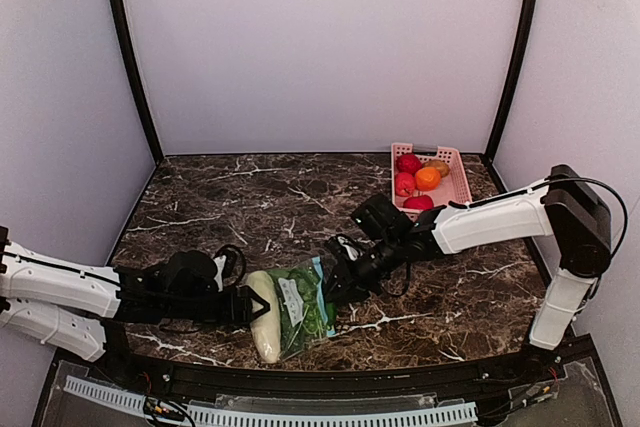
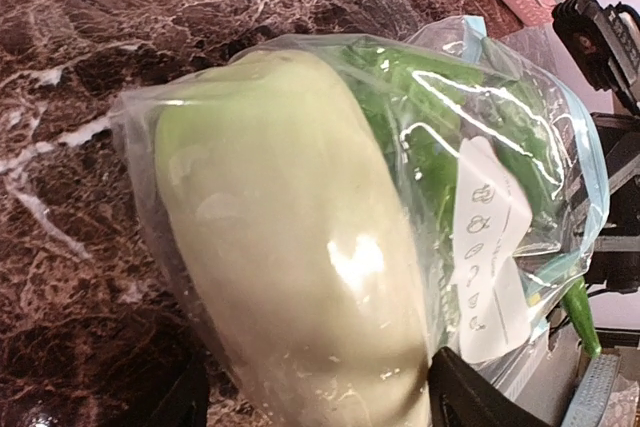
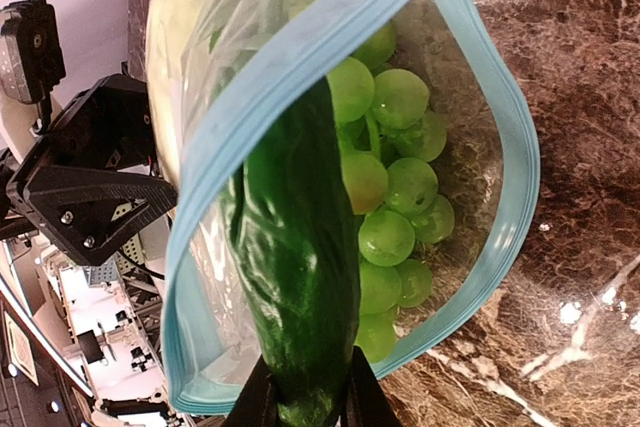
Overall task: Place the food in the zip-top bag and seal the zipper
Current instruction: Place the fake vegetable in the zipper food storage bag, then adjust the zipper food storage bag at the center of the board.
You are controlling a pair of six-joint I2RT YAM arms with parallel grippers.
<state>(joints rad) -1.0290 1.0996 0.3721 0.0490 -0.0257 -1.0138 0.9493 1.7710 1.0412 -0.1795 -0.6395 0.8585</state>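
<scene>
Pepper (image 3: 295,277), smooth and likely slippery, is clamped in the right gripper (image 3: 300,402) partway into the limp zip-top bag (image 1: 303,309) at near centre; the left gripper (image 2: 320,402) gapes around the bagged gourd (image 2: 290,247); pinch the stiffer zipper (image 3: 300,57).

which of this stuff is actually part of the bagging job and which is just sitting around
Part of the job:
- zip-top bag
- its teal zipper
- pale gourd
- leafy green
- grapes
- dark-green pepper

Just lying about:
- pink basket
- red and orange fruit inside it
</scene>
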